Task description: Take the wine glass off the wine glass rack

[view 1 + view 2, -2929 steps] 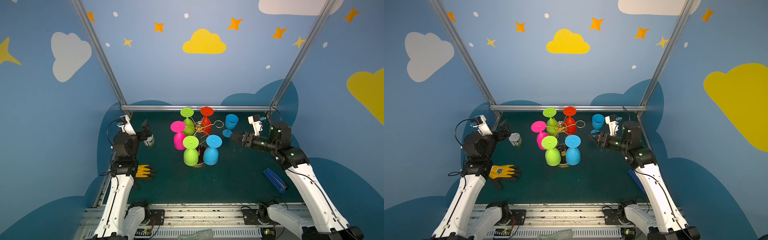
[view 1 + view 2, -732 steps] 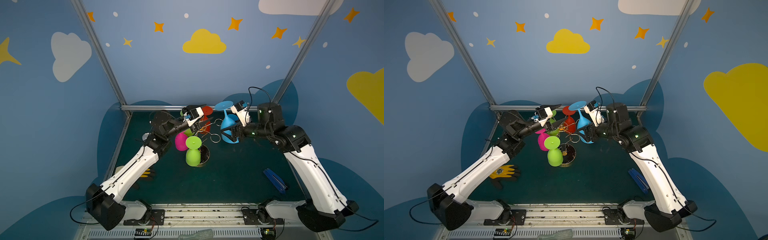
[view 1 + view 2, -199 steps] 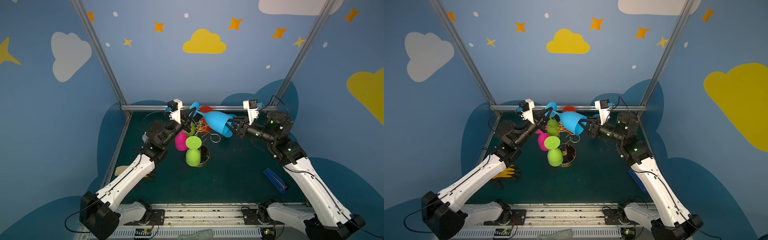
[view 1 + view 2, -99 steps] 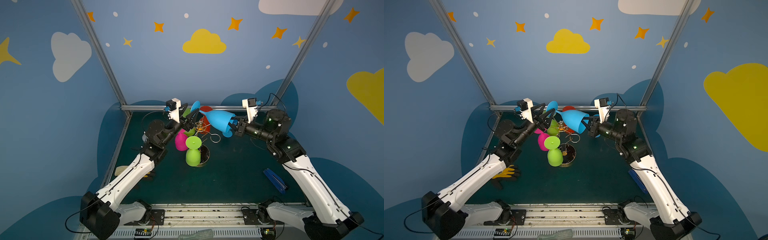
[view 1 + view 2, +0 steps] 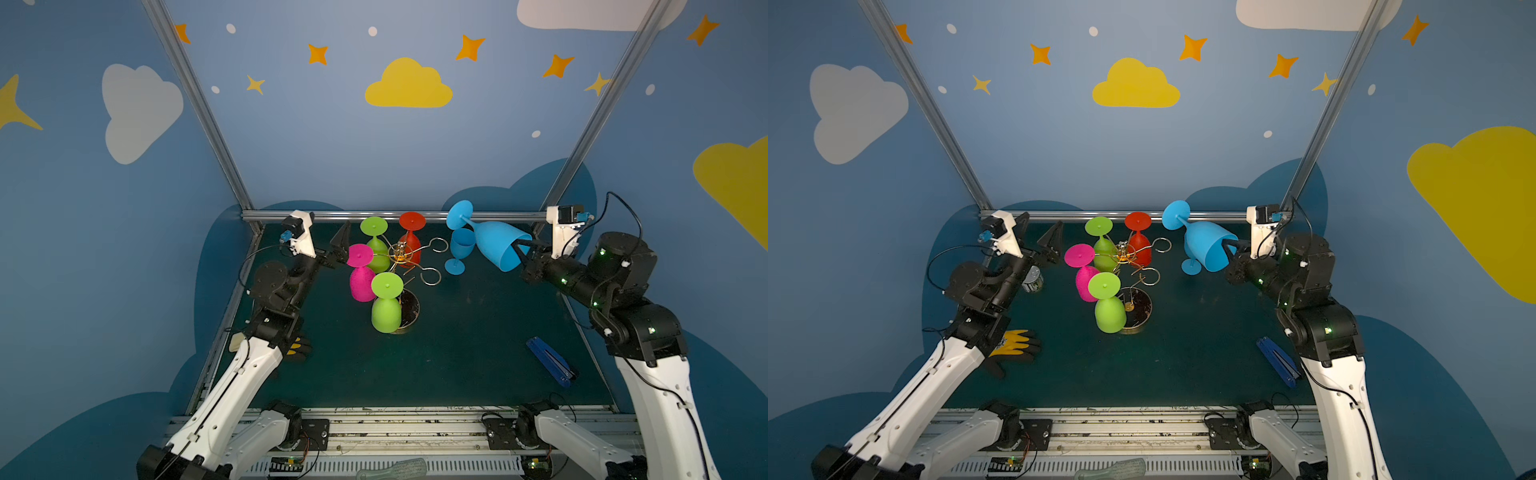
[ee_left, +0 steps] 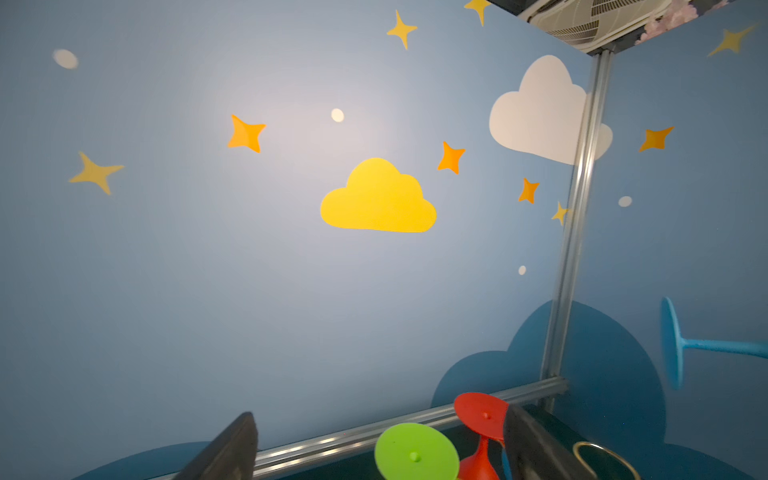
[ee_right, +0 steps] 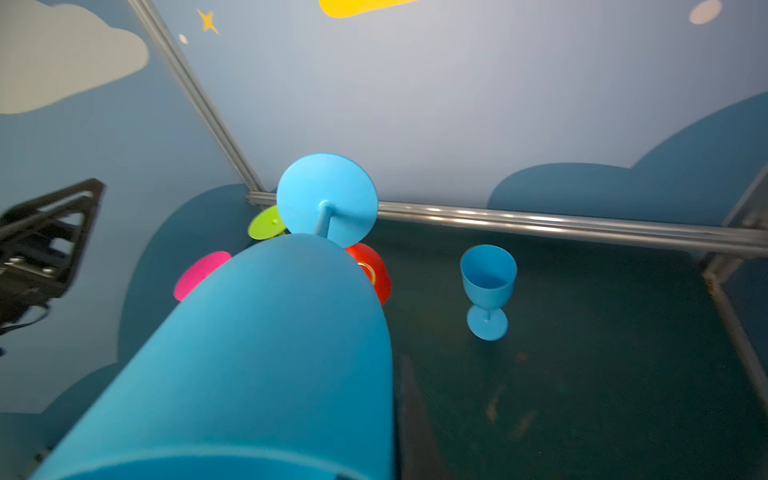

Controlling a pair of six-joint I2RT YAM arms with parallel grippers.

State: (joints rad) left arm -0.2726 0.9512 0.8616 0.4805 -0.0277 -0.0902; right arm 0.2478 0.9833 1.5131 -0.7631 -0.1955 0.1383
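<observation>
A blue wine glass (image 5: 496,245) (image 5: 1208,247) hangs tilted in the air to the right of the wine glass rack (image 5: 401,251) (image 5: 1125,251), foot up and toward the back. My right gripper (image 5: 524,251) (image 5: 1230,245) is shut on its rim, one finger inside the bowl (image 7: 270,353). My left gripper (image 5: 328,237) (image 5: 1038,235) (image 6: 378,417) stands open and empty just left of the rack. Two green glasses (image 5: 386,307), a pink one (image 5: 361,282) and a red one (image 5: 411,241) hang upside down on the gold wire rack.
A second blue glass (image 5: 459,251) (image 7: 488,286) stands upright on the mat between the rack and the held one. A yellow glove (image 5: 1013,343) and a small can (image 5: 1032,280) lie at the left. A blue tool (image 5: 548,361) lies front right. A metal rail (image 5: 498,215) bounds the back.
My left gripper opened, let go of the blue glass's foot and drew back to the left. My right gripper shut on the rim and carried the glass to the right, away from the rack.
</observation>
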